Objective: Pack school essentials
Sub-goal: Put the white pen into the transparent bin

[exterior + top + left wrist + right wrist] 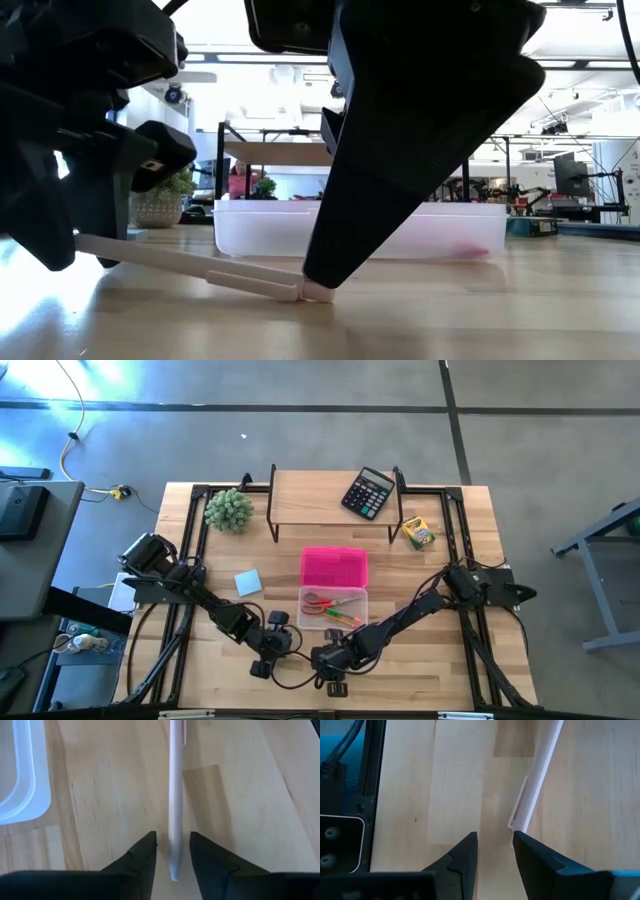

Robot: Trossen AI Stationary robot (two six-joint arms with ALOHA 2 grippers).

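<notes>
A white pen lies on the wooden table near its front edge, between my two grippers. My left gripper is open, one finger on either side of the pen's tapered end, with a gap showing on each side. My right gripper is open at the pen's clip end, with nothing between its fingers. Behind them stands a clear box holding red-handled scissors and small pieces. A light-blue notepad lies left of it. The crayon box lies at the far right. My left gripper: I cannot tell whether its fingers touch the pen that reaches back between them. My right gripper meets the pen's clip end with the tip of one finger, which slants down from above. That end lies on the table.
A pink lid lies just beyond the clear box. A wooden shelf at the far edge carries a black calculator. A fuzzy green plant ball sits at the far left. Black frame rails run along both table sides.
</notes>
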